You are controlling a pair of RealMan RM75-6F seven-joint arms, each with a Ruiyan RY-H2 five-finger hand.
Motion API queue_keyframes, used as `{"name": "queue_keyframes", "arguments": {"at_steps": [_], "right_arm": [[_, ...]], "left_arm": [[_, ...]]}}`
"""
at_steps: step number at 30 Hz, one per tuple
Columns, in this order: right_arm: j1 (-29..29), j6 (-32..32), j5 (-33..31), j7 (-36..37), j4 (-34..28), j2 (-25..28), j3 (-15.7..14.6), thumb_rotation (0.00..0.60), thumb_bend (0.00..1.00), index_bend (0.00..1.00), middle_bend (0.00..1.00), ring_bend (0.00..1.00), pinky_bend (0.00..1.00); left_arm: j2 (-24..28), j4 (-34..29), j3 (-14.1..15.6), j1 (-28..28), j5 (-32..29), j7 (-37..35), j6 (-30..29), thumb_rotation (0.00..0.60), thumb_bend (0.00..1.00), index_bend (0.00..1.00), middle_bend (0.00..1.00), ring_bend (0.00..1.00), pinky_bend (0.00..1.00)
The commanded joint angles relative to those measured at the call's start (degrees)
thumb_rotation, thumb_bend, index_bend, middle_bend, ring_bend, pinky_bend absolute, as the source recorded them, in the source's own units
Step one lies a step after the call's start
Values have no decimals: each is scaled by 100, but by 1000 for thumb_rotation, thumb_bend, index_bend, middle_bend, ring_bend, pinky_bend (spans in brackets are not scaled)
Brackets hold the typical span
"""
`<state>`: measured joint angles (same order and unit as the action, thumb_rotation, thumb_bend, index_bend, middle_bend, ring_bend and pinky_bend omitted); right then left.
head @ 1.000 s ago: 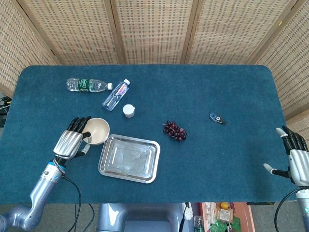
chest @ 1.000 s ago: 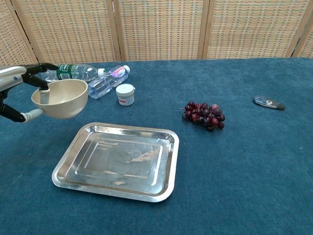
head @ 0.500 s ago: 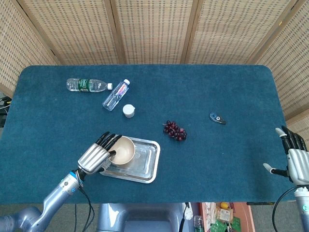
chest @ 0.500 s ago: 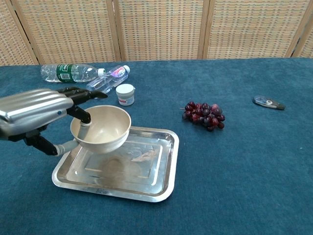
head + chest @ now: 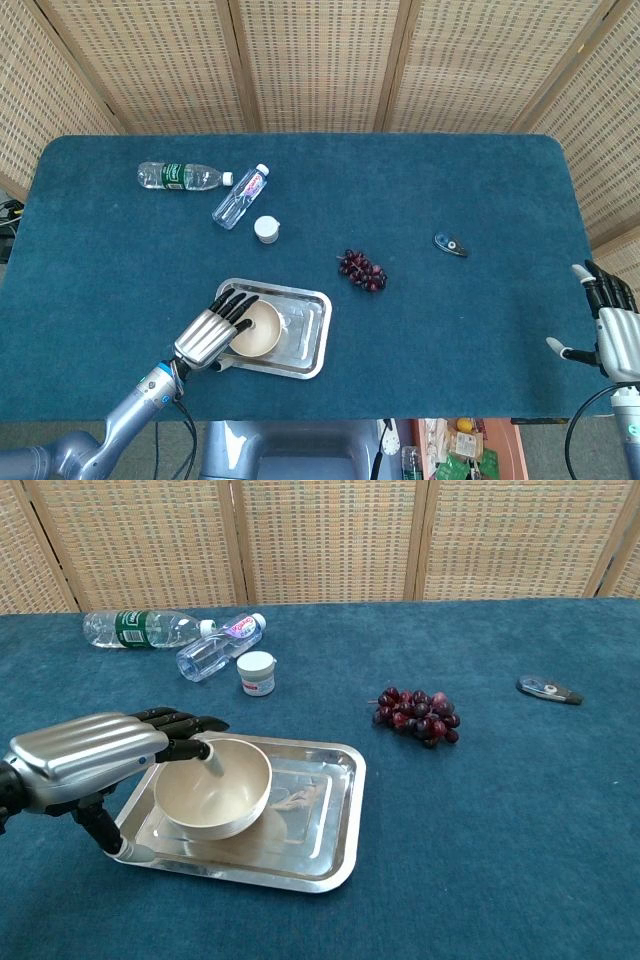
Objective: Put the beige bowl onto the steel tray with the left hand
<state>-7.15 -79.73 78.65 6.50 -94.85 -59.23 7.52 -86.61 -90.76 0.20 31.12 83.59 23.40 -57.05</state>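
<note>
The beige bowl (image 5: 258, 328) (image 5: 213, 800) sits upright on the left half of the steel tray (image 5: 303, 338) (image 5: 315, 820). My left hand (image 5: 210, 332) (image 5: 95, 761) has let go of the bowl and is open at its left rim, fingers over the edge and thumb below at the tray's near-left corner. My right hand (image 5: 615, 330) is far off at the table's right edge with its fingers spread and nothing in it; only the head view shows it.
A bunch of dark grapes (image 5: 362, 270) (image 5: 416, 716) lies right of the tray. Behind the tray stand a small white jar (image 5: 266, 230) (image 5: 256, 673) and two lying water bottles (image 5: 240, 197) (image 5: 150, 628). A small dark gadget (image 5: 450, 244) (image 5: 548, 690) lies at the right.
My left hand carried the bowl from the table left of the tray rightward over it, then lowered it onto the tray's left half. The right hand has stayed put.
</note>
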Motion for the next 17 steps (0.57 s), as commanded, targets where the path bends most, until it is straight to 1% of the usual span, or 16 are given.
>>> {"name": "queue_keyframes", "arguments": {"at_steps": [1,6,9,14,17], "right_arm": [[0,-3,2,-3,0,0,1,600,0,44,0,0,0],[2,-14,37,-1,-30,11,-8,600,0,44,0,0,0],[11,-35,73,14,-54,25,-18,600,0,44,0,0,0],[28,-67,125,45,-95,55,-34,600,0,44,0,0,0],[47,-107,167,60,-113,70,-46,600,0,44,0,0,0]], "left_arm": [[155,-198,-55,-11,-62,-129,-35,600,0,0,0,0,0],[693,-651,-158,-173,48,-534,-493,600,0,0,0,0,0],[1114,-861,-245,-407,17,-699,-961,600,0,0,0,0,0],[1732,-993,-316,-994,-378,-593,-1797,600,0,0,0,0,0],[2046,-979,-308,-1388,-608,-794,-2241,600,0,0,0,0,0]]}}
